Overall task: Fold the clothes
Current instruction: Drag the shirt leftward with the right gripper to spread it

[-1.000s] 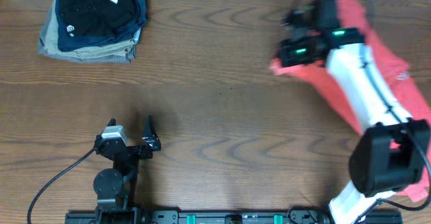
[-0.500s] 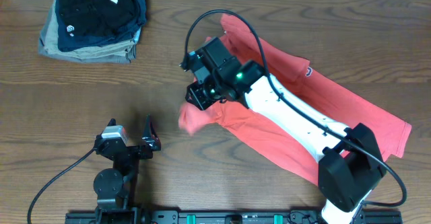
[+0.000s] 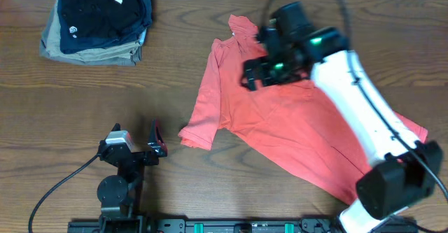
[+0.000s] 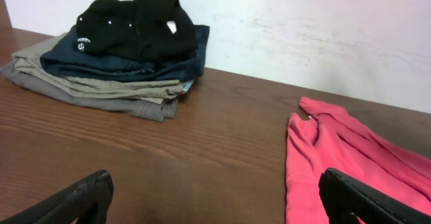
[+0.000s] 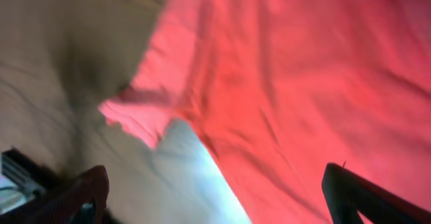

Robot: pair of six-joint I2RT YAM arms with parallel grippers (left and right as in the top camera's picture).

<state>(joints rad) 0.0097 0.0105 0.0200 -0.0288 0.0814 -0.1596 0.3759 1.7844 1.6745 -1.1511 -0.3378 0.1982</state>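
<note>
Since half a second ago the right end effector (image 5: 214, 183) has swung back from the middle of the tabletop (image 3: 238, 191) toward 1 o'clock, and the bunched corner it was carrying now lies flat as a sleeve (image 3: 196, 133) near the centre. Its fingers stand wide apart in the wrist view with nothing between them, so it is empty and hovering over the upper part of the T-shirt (image 3: 280, 131). The left end effector (image 4: 212, 190) sits parked near 7 o'clock, also spread wide and empty, facing the stack of folded garments (image 3: 98, 16) at 10 o'clock. The T-shirt lies loosely spread from the centre out toward 4 o'clock, with a second flap reaching up to 12 o'clock; the arm hides much of the body. Shallow wrinkles run across the cloth, which suggests thin, limp fabric. It should be light, will sag and drape from any single pinch, and will likely drag and crease against the wood rather than slide cleanly. A grip in the middle of the body would only gather a lump. The better holds look like the edges: a sleeve seam, a shoulder or a hem corner, pinched through both layers, ideally one per arm so the fold line stays straight.
</note>
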